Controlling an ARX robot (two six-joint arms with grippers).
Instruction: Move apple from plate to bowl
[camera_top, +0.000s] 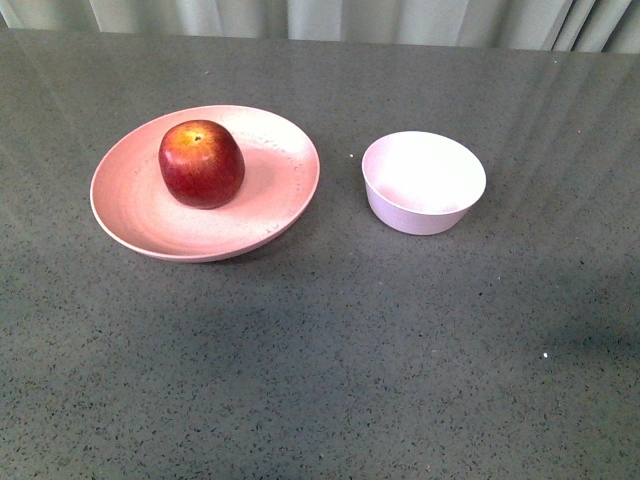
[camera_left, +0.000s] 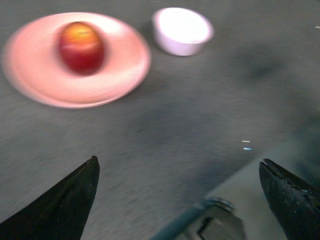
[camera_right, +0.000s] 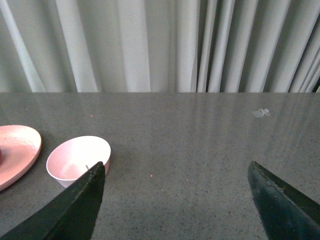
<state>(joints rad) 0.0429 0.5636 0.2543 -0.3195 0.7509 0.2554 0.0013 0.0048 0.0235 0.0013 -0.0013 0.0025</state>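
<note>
The dark-red apple (camera_top: 201, 163) with a yellow-orange patch sits on the wide pink plate (camera_top: 130, 215) at the left of the table. The small pale-pink bowl (camera_top: 423, 183) stands empty to the right of the plate. Neither arm shows in the front view. In the blurred left wrist view the apple (camera_left: 81, 47), plate (camera_left: 125, 75) and bowl (camera_left: 182, 31) lie well ahead of my open, empty left gripper (camera_left: 179, 172). In the right wrist view my right gripper (camera_right: 176, 172) is open and empty, with the bowl (camera_right: 77, 159) beside one finger and the plate's edge (camera_right: 20, 150) past it.
The dark grey speckled table (camera_top: 330, 350) spreads all round the dishes. Pale curtains (camera_right: 150, 45) hang behind its far edge. A small clear scrap (camera_right: 261, 113) lies on the table far back. A metal fitting (camera_left: 210, 222) and pale floor show past the table edge in the left wrist view.
</note>
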